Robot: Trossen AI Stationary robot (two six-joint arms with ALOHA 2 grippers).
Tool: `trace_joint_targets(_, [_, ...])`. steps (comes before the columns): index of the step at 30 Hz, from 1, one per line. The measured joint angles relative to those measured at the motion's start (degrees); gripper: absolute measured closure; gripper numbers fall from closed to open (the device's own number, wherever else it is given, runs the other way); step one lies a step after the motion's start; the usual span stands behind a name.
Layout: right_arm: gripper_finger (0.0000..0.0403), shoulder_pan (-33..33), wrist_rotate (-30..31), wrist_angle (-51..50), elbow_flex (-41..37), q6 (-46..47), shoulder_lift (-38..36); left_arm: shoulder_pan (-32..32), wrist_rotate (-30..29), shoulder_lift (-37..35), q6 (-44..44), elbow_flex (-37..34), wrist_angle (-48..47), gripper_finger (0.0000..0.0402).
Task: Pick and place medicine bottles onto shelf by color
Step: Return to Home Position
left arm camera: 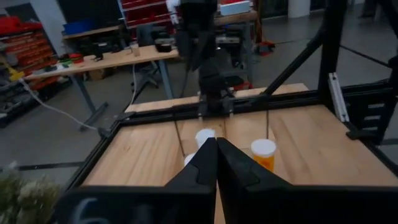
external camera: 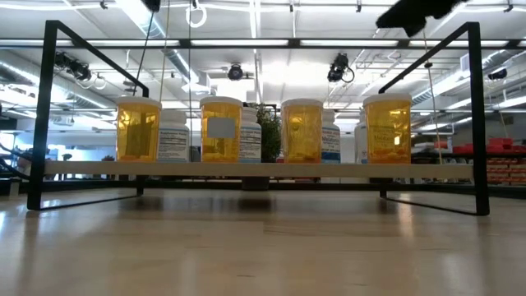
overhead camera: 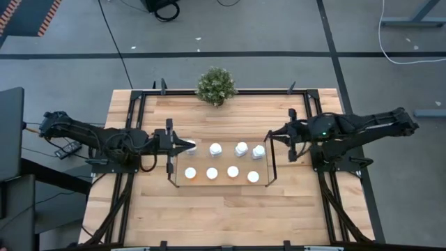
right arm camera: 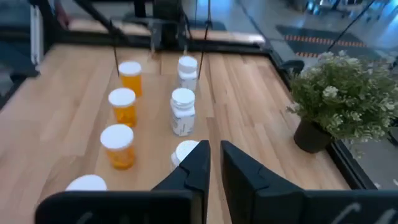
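Observation:
The shelf (overhead camera: pixel 173 167), a low rack of black rods with a solid deck, stands mid-table. Several white-capped medicine bottles stand upright on its deck. The orange ones (external camera: pixel 221 129) fill the near row and the whitish ones (external camera: pixel 174 136) the far row. They also show in the right wrist view, orange (right arm camera: pixel 122 106) and whitish (right arm camera: pixel 183 111). My left gripper (overhead camera: pixel 189 146) is shut and empty, high over the far row's left end, its tips (left arm camera: pixel 216 142) above a white cap (left arm camera: pixel 204 135). My right gripper (overhead camera: pixel 270 137) hovers at the shelf's right end, its fingers (right arm camera: pixel 214 149) a narrow gap apart and empty.
A small potted plant (overhead camera: pixel 217 85) stands at the table's far edge, behind the shelf. Black frame rails (overhead camera: pixel 136 111) run along the table's left, right and far sides. Bare wood (overhead camera: pixel 223 216) lies between the shelf and the near edge.

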Motion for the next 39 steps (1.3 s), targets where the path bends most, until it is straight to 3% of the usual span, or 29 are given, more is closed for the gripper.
trace_joint_targets(7, [0.036, -0.8, -4.4, 8.3, -11.6, 1.4, -13.4, 2.9, 1.0, -9.9, -1.5, -14.3, 12.6, 0.0396])
trace_joint_targets(16, [0.0359, -1.4, -5.6, 18.6, -23.3, -1.5, -21.2, 5.7, 3.6, -24.3, -0.9, -30.8, 26.6, 0.0397])
trace_joint_targets(20, [0.0359, -2.2, -5.6, 21.3, -27.2, -2.1, -24.0, 6.0, 3.6, -31.1, -1.5, -32.8, 24.4, 0.0398])
trace_joint_targets(26, [0.0359, -2.4, -5.6, 21.5, -33.3, -1.6, -31.5, 6.0, 3.7, -39.7, -3.0, -32.8, 12.0, 0.0399])
trace_joint_targets(33, [0.0359, -2.4, -5.6, 21.8, -40.4, -0.5, -42.7, 5.3, 3.7, -45.3, -7.6, -32.9, 1.4, 0.0398])
trace_joint_targets(39, [0.0359, -2.3, -7.1, 26.1, -44.5, -0.8, -44.4, 4.4, 3.2, -45.9, -7.5, -39.5, 9.4, 0.0397])
